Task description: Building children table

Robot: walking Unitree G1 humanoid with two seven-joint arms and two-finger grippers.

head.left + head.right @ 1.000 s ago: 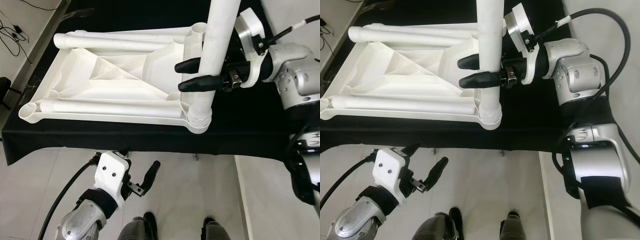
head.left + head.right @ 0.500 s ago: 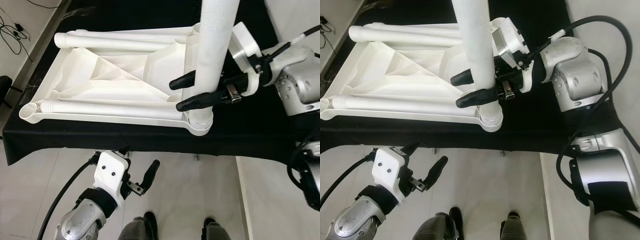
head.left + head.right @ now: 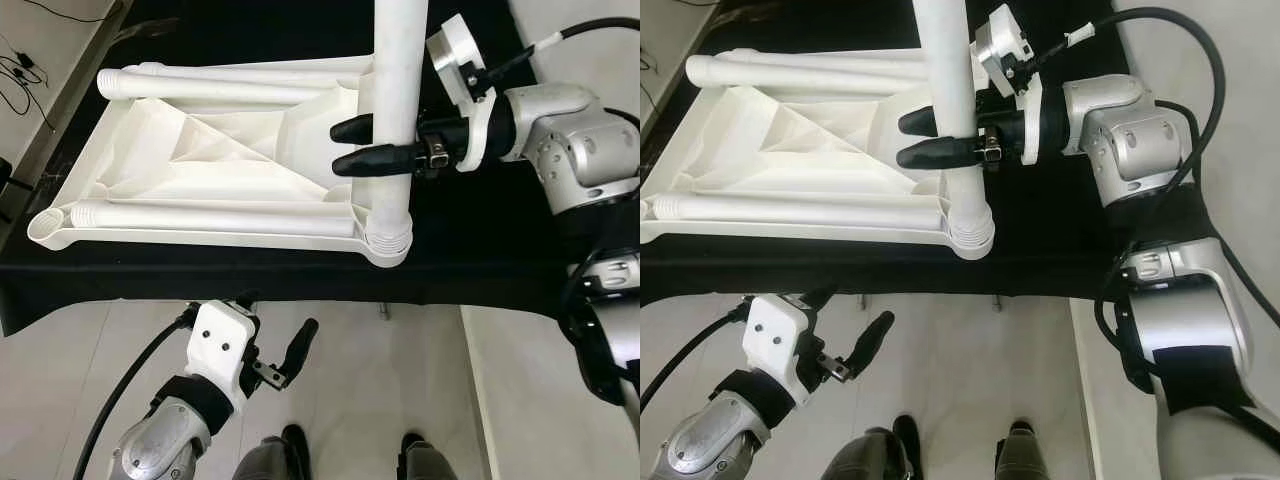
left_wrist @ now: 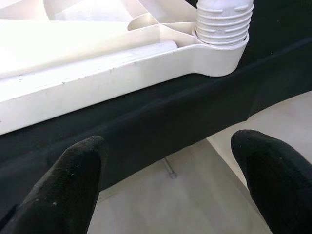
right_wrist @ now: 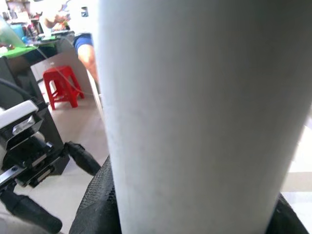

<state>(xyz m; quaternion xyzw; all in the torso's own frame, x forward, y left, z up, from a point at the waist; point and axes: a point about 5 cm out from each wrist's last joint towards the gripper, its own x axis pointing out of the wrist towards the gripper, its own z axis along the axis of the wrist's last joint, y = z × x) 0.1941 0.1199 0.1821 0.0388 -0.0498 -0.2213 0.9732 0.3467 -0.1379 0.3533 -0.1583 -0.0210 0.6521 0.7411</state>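
Currently right gripper (image 3: pixel 372 145) clamps the upright white table leg (image 3: pixel 396 90) seated in the near corner socket of the upside-down tabletop (image 3: pixel 200 160) on black cloth (image 3: pixel 480 250); left gripper (image 3: pixel 285 350) hangs spread, empty.

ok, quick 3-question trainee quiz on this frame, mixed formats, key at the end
1. True or false: the right tool grips the upright table leg.
2. Where does the upright leg's threaded end sit? A) in the corner socket of the upturned tabletop B) on the floor C) in the left tool
3. How many more legs lie flat on the tabletop?

Key: 1 true; 2 A; 3 three, two far legs and the near leg.
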